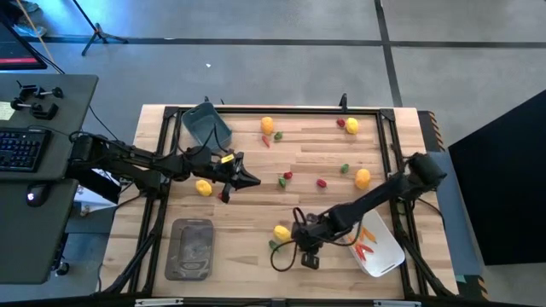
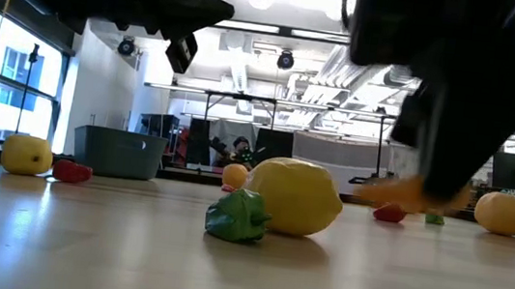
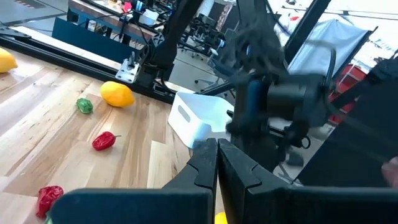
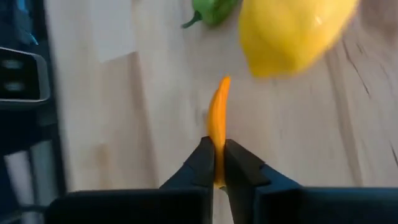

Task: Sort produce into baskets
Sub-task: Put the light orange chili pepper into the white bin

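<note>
Four views examined: we report each in turn.

High view, baskets: we find the blue-grey tub (image 1: 207,125) at the table's far left, the grey tray (image 1: 193,248) at the near left, and the white tub (image 1: 376,246) at the near right with thin orange sticks (image 1: 366,245) lying in it.
High view, produce: we note loose pieces across the wooden table (image 1: 256,247), among them a lemon (image 1: 281,232) near the front with a green piece (image 1: 275,244) just beside it, and another lemon (image 1: 203,188) below the left arm.
High view, right gripper (image 1: 300,236): it sits low beside the front lemon, reaching in from the white tub's side.
High view, left gripper (image 1: 253,179): it hangs over the table's middle left, apart from any produce.

Low view: we see the front lemon (image 2: 295,197) touching the green piece (image 2: 238,214), and an orange stick (image 2: 398,191) raised off the table at the dark right arm.

Left wrist view: the left gripper (image 3: 217,149) has its fingers pressed together with nothing between them; the white tub (image 3: 194,117) lies beyond.

Right wrist view: the right gripper (image 4: 218,154) is clamped on the orange stick (image 4: 218,118), which points towards the lemon (image 4: 287,33) and the green piece (image 4: 211,10).
</note>
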